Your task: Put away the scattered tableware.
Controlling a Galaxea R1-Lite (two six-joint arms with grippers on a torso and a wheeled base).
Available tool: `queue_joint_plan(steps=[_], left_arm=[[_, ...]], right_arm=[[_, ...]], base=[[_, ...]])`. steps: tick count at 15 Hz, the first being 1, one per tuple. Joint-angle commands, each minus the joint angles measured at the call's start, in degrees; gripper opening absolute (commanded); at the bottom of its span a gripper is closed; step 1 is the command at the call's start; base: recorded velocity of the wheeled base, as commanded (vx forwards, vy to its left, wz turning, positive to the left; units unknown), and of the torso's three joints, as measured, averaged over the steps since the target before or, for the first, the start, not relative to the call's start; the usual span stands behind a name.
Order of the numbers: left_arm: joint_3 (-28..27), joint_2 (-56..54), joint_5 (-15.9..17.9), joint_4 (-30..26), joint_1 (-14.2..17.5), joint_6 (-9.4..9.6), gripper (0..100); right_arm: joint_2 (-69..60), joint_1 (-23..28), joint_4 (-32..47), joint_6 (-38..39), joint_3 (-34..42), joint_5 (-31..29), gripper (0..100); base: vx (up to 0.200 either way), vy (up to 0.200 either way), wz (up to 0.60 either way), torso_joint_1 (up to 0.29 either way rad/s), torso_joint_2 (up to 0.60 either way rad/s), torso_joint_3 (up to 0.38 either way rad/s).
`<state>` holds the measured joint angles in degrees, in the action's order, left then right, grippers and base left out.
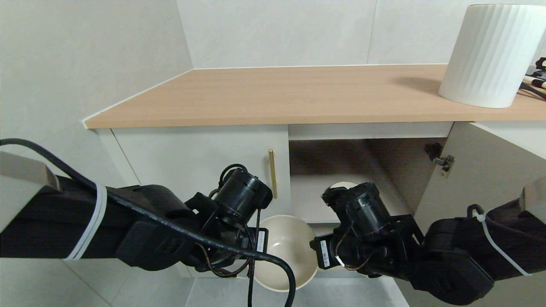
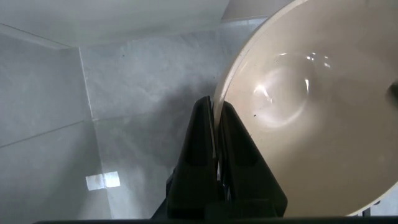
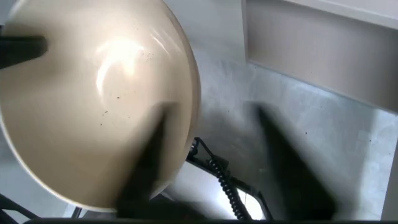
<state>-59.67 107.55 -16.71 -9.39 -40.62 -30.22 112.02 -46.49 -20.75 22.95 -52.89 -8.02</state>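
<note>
Bowl (image 1: 283,251) pinched at its rim by left gripper (image 2: 214,109), low before open cabinet (image 1: 384,162). Right gripper (image 3: 212,112) fingers spread wide, bowl rim between them.

Bowl (image 1: 283,251) before open cab (image 1: 337,160), below counter (image 1: 277,96)

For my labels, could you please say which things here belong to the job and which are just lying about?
Job: bowl, left pincer clamped on its rim, open cupboard.
Lying about: white pot, cables, both on the counter.
</note>
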Motion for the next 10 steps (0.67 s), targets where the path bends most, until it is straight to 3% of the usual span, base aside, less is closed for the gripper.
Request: queue_joint_plan(steps=[1,10], left_arm=[[0.0,-0.2,-0.1,-0.1,0.0,-0.01,0],[0.0,-0.4,-0.2,-0.1,0.0,-0.10,0]], right_arm=[[0.5,0.0,0.1,0.0,0.0,-0.1,0],[0.6,0.0,0.1,-0.1,0.0,-0.8,0]], base=[[0.000,0.000,0.00,0.000,0.00,0.000],[0.000,0.000,0.00,0.000,0.00,0.000]])
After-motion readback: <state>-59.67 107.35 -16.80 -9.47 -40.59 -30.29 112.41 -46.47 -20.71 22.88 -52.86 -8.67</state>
